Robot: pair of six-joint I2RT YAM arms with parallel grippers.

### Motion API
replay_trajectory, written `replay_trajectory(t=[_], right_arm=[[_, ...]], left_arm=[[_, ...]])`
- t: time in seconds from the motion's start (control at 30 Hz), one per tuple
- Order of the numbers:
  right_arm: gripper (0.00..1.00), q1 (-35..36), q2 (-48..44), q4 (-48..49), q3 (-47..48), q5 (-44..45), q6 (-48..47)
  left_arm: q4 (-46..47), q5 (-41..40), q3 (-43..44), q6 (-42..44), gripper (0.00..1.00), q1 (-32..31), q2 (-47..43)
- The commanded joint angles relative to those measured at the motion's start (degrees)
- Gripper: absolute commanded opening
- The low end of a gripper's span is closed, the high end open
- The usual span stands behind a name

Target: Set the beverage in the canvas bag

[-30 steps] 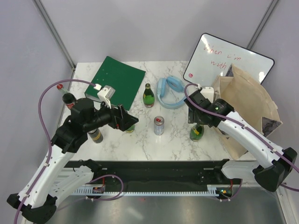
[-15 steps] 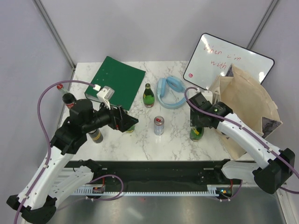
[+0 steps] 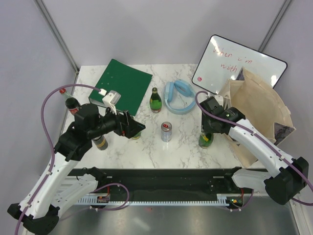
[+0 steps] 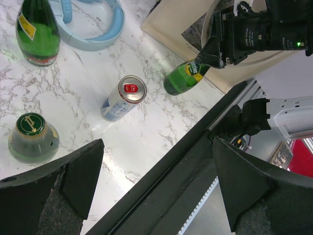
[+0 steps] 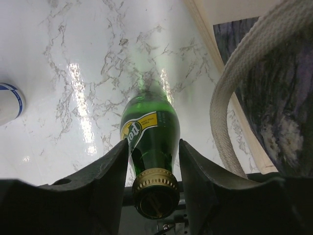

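Observation:
A green glass bottle [image 3: 206,139] stands on the marble table just left of the tan canvas bag [image 3: 259,107]. My right gripper [image 3: 208,131] has come down over its neck. In the right wrist view the two fingers are on both sides of the bottle [image 5: 149,132] below its gold cap, but the gripper [image 5: 153,147] is not yet shut on it. The bag's cloth strap [image 5: 234,98] and dark printed patch [image 5: 274,98] lie close on the right. My left gripper [image 3: 137,128] hovers open at mid-left with nothing between its fingers [image 4: 157,147].
A silver can [image 3: 167,131] stands mid-table, a second green bottle [image 3: 155,100] behind it, and a small gold-capped bottle [image 4: 32,137] below my left gripper. Blue headphones [image 3: 177,95], a green folder [image 3: 122,83], a whiteboard [image 3: 239,61] and a cola bottle [image 3: 72,104] ring the back and left.
My right gripper has lowered slightly over the green bottle's neck and its fingers have closed in on it. The left arm has barely moved.

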Motion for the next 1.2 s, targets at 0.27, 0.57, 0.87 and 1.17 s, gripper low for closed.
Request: replay_trajectory(t=[0.27, 0.57, 0.87, 1.17], right_arm=[[0.55, -0.37, -1.93, -1.98, 3.19, -2.65, -1.86], [0.58, -0.54, -2.02, -1.81, 2.31, -3.43, -3.53], [0.57, -1.86, -1.41, 0.47, 0.30, -4.32, -4.85], [0.54, -2.92, -2.55, 2.23, -1.64, -4.23, -5.82]], left_arm=[[2.38, 0.76, -0.82, -1.43, 0.98, 0.16, -1.65], [2.38, 1.03, -0.83, -2.04, 0.98, 0.16, -1.39], [2.47, 0.50, -1.70, -2.84, 0.98, 0.16, -2.18], [2.73, 0.32, -1.79, -3.10, 0.97, 0.16, -1.83]])
